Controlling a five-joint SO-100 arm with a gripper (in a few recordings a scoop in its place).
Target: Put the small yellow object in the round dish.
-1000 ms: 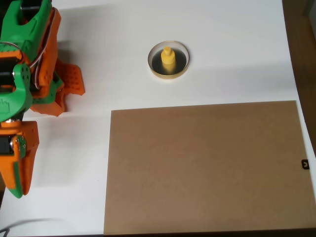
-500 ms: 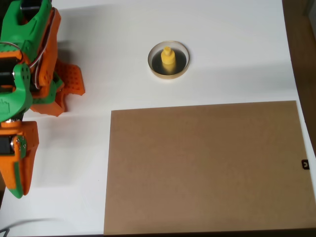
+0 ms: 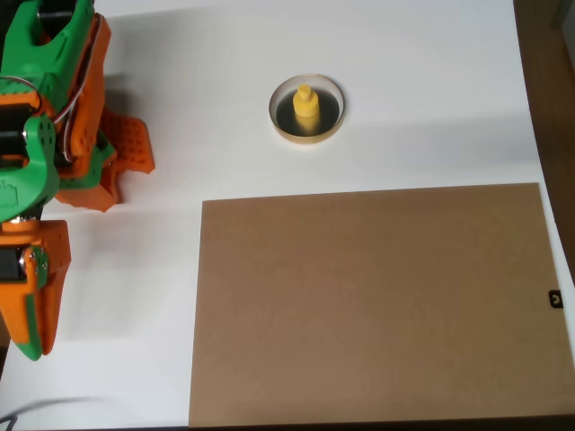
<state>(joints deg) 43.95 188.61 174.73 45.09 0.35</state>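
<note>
Overhead view was all we had, so we went through it quickly. We saw the small yellow object [image 3: 306, 112] sitting inside the round dish [image 3: 307, 85], knob up, disc base on the dark inside, roughly centred within the pale cream rim. We judged the placing done, nothing left but to keep clear of the dish. The gripper [image 3: 126, 157] was at the left edge of the view, well apart from the dish, folded against the green and orange arm [image 3: 40, 171]; its orange fingers [image 3: 135, 144] looked empty and held nothing, but we could not tell if they were apart or together, since the parts overlapped from above. The white table [image 3: 422, 90] carried the dish, and a brown board [image 3: 373, 305] lay flat below it in the picture, near the dish but not touching. On handling, we took the yellow piece for light, stiff plastic, likely smooth and a bit slippery, not fragile. We thought the narrow knob was the place to take hold, pinched from the sides, because the disc base lay too low in the dish. The dish looked shallow and light too, so we guessed a nudge could slide it on the table.
</note>
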